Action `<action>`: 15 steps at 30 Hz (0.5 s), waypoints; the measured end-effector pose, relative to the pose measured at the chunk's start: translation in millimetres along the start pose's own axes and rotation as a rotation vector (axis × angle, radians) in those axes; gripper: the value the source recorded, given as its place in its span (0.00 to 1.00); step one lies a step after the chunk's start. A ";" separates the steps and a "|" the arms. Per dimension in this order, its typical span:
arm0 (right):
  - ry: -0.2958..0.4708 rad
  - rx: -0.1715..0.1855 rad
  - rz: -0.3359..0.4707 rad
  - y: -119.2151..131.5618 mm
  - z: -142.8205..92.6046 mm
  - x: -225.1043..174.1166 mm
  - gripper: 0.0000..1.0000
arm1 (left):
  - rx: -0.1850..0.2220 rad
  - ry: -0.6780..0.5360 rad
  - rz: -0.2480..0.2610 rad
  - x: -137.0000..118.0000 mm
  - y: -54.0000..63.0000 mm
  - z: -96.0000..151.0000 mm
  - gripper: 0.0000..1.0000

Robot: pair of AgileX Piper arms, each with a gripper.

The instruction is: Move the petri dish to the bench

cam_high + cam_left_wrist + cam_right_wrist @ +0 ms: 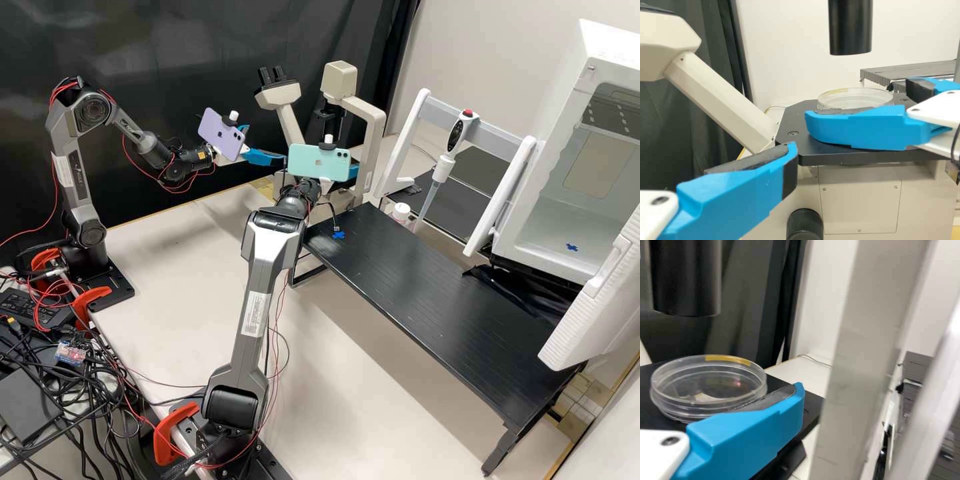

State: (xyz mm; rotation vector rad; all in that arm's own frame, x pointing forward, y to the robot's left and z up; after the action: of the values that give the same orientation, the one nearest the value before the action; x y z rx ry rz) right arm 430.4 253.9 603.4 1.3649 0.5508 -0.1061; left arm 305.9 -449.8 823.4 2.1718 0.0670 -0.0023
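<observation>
Short of the microscope (860,200), on the curtain side: the left gripper (267,143), released, holding nothing. Aimed toward the microscope yet kept apart from the dish, presumably to leave room for the other arm.

On the microscope's black stage (815,152), under its dark cylinder (850,27): the petri dish (708,385), clear, level, resting on its base, with a yellow strip (727,359) at the rim. Seemingly placed there for viewing, and so still to be moved.

Reaching in over the microscope stage: the right gripper (857,106), spread and not clenched, with one blue finger (875,127) just beside the dish wall. No telling about actual contact. Probably set low and level to take a shallow dish by its sides; likely next, careful lining up, then gentle closing. Close by, the microscope's upright post (373,153), a likely snag during lifting or withdrawal.

Right of the microscope: the raised black bench (427,293), with a blue mark (339,235) at the end nearest the microscope, perhaps as a guide for setting down. Best carried flat, for fear of a sliding lid or a slipping smooth wall.
</observation>
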 end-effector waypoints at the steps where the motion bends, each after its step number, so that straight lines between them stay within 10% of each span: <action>1: 0.001 -0.003 0.000 -0.4 0.1 0.6 1.00 | 0.000 0.000 0.000 0.0 0.0 0.0 1.00; 15: -0.025 -0.012 0.023 -2.4 -2.0 14.1 1.00 | 0.000 0.000 0.000 0.0 0.0 0.0 1.00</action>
State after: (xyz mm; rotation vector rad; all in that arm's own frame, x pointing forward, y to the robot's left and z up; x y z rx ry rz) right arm 441.1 258.7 594.9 1.3558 0.5133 -0.1009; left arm 305.9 -449.8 823.4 2.1718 0.0670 -0.0023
